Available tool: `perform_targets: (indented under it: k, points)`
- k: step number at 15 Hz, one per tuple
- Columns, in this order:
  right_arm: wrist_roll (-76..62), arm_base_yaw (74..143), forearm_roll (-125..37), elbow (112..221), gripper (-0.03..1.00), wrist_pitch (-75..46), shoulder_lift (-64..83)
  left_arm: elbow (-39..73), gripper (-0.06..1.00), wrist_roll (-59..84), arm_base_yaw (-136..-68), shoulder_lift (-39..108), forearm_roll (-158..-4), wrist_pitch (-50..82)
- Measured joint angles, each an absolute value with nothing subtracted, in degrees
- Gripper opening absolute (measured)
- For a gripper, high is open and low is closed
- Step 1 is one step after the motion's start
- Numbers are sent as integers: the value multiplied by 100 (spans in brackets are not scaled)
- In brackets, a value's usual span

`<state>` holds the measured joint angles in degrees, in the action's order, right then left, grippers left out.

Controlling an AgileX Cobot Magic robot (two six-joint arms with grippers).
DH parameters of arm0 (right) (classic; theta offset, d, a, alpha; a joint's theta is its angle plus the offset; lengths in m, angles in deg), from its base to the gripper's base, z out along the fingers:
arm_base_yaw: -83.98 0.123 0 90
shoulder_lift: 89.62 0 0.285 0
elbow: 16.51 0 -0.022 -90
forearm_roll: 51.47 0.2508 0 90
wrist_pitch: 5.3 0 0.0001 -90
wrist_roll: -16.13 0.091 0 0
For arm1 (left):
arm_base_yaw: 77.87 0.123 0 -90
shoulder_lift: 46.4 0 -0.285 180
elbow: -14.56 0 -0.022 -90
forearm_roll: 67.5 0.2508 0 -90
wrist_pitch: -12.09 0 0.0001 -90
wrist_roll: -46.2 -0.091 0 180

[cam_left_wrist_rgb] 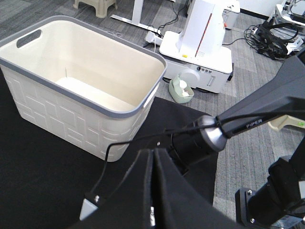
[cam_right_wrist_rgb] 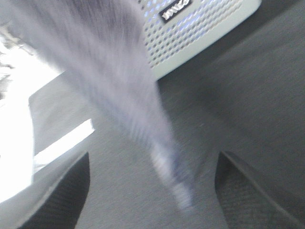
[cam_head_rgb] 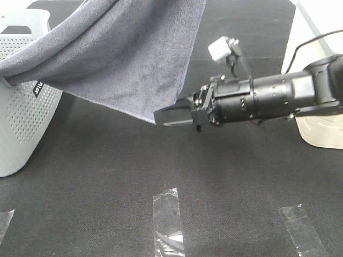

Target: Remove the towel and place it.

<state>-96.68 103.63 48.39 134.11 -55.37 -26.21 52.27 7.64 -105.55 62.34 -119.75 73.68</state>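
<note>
Towel (cam_head_rgb: 123, 53) hangs in the air, partly in front of perforated basket (cam_head_rgb: 21, 107), lower corner just beside R end effector (cam_head_rgb: 161, 116), fingers spread wide, gripping nothing. L end effector (cam_left_wrist_rgb: 153, 191) clenched; contents unseen.

The exterior high camera looks steeply down on the black desk (cam_head_rgb: 107, 182) from above. The right wrist camera sits low and close, blurred, facing out through the right claw (cam_right_wrist_rgb: 152, 162) toward the perforated basket (cam_right_wrist_rgb: 205, 28); both views share basket and desk. The left wrist camera hangs high, looking down on the cream basket (cam_left_wrist_rgb: 57, 112) and the right arm (cam_left_wrist_rgb: 209, 136), also in the exterior view.
</note>
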Motion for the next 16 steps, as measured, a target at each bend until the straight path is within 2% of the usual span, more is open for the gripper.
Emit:
perform_targets:
  k: [7, 11, 13, 16]
  points:
    - [-9720, 10381, 4839, 13681, 60, -5520, -2868, 5227, 0, 764, -10555, 6234, -11992, 7208]
    - [-9726, 10381, 4839, 13692, 45, -5520, -2868, 5227, 0, 764, -10555, 6234, -11992, 7202]
    - [-9726, 10381, 4839, 13692, 30, -5520, -2868, 5227, 0, 764, -10555, 6234, -11992, 7197]
    - [-9508, 10381, 4839, 13692, 0, -5520, -2868, 5227, 0, 764, -10555, 6234, -11975, 7019]
